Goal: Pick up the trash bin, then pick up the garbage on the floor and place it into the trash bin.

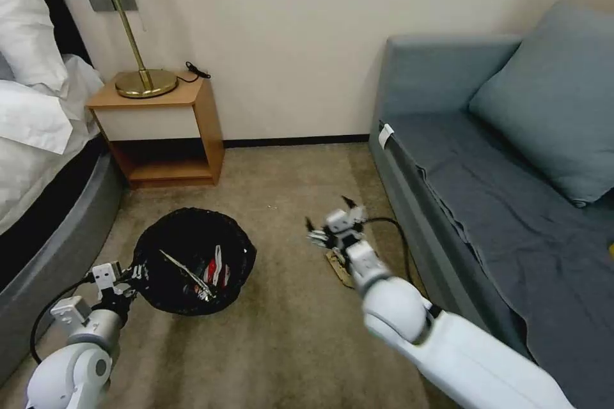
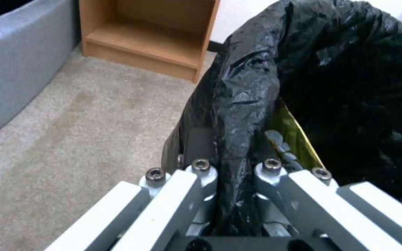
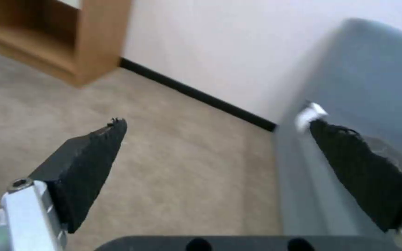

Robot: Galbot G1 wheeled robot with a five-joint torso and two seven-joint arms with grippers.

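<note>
Below, the left pincer is clenched on the near rim of the trash bin, which holds a red-and-white carton and other litter. Right of the bin, the right pincer hangs spread wide over a tan scrap on the carpet, beside the sofa.

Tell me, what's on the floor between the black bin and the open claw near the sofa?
In the head view, just bare carpet lies between the trash bin and the right claw. A flat tan scrap lies under that claw's arm, not between them.
</note>
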